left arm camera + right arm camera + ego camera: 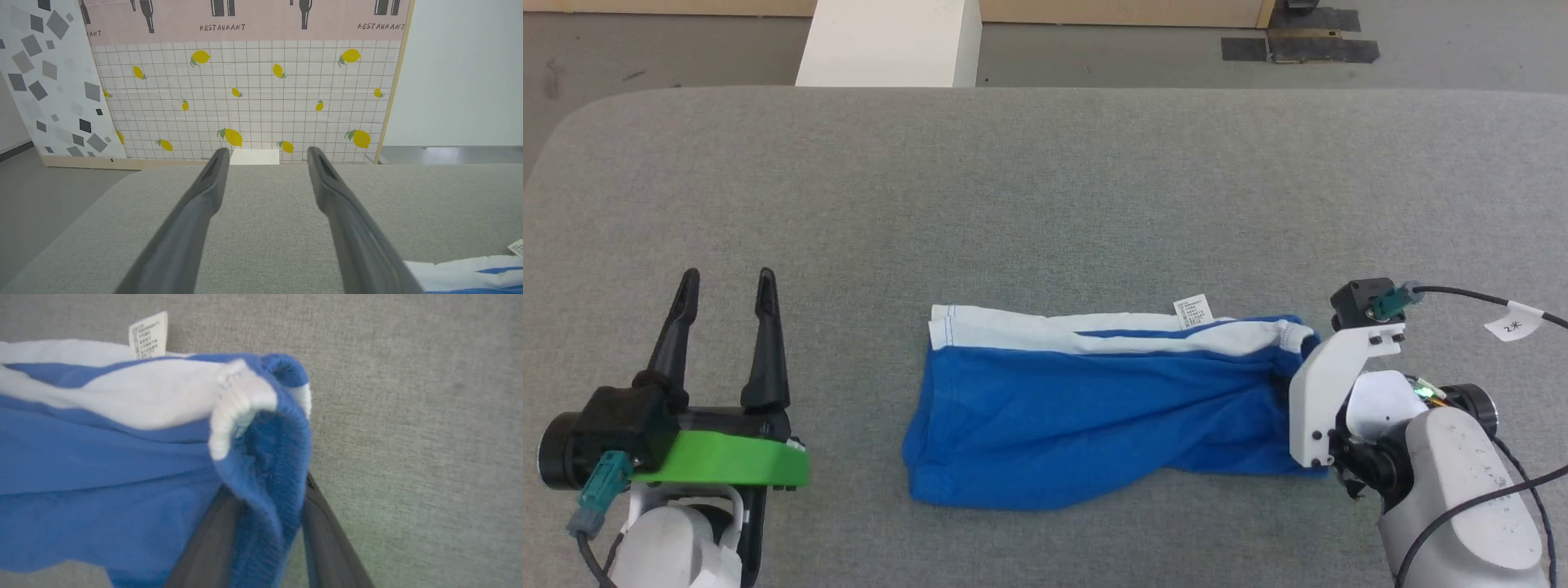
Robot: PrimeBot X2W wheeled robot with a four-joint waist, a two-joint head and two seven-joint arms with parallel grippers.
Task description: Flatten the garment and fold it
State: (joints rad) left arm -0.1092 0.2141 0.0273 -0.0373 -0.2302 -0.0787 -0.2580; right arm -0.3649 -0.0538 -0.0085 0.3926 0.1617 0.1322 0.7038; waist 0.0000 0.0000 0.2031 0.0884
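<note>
The garment (102, 465) hides the tips of the right gripper (266, 502). Beyond them, the tag (148, 335) carries print too small to read.

I see a royal-blue garment (1094, 416) with a white side stripe and white tag (1194, 311); grey woven counter (1045, 188); my left gripper (728, 275) has a green band, black fingers (765, 351); backdrop (253, 102) white grid, yellow lemons, pink top.

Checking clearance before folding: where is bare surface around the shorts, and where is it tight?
Free: surface beyond the shorts to the far edge, and between shorts and open left end effector. Tight: waistband, flanked by right end effector.
</note>
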